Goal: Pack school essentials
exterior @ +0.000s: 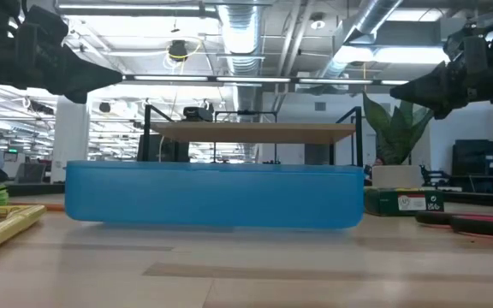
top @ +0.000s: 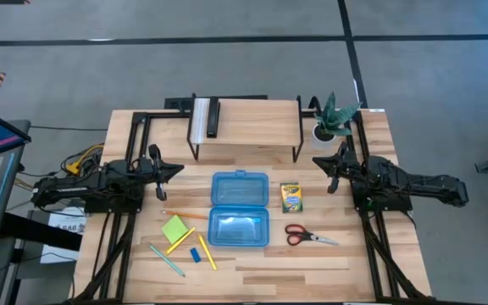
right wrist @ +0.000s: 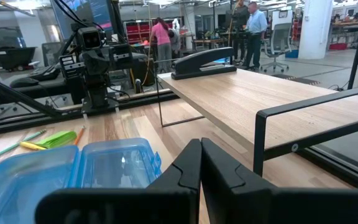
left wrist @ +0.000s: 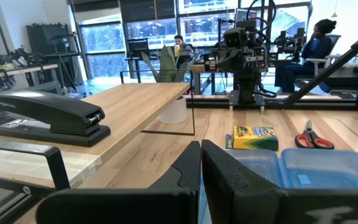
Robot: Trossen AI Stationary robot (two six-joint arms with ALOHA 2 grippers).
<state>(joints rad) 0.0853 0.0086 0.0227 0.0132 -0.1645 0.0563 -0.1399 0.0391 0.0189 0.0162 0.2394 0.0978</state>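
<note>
- The left end effector (top: pixel 179 169) hangs above the left side of the wooden bench (top: pixel 312 263), its two dark fingers pressed together with nothing between them (the wrist view shows only a thin seam).
- The right end effector (top: pixel 316 161) mirrors it on the right side, also closed on nothing, tip pointing inward toward the centre.
- Between them lies the open blue translucent plastic case (top: pixel 240 208), lid half toward the back, tray half toward the front edge, both apparently bare.
- Nearer the left arm, forward and just outward of its tip, sits a cluster: the lime-green sticky-note pad (top: pixel 174 229), yellow pencils (top: pixel 207 252), a thin orange pencil (top: pixel 185 215) lying roughly crosswise, a light-blue pen (top: pixel 167 261) running diagonally, and a small blue eraser (top: pixel 196 255).
- Nearer the right arm: the yellow-green crayon box (top: pixel 291 197), just beside the case's lid, and the red-handled scissors (top: pixel 299 235), long axis across the bench with blades pointing right.
- My guess is each arm takes its own side; packing has not begun.
</note>
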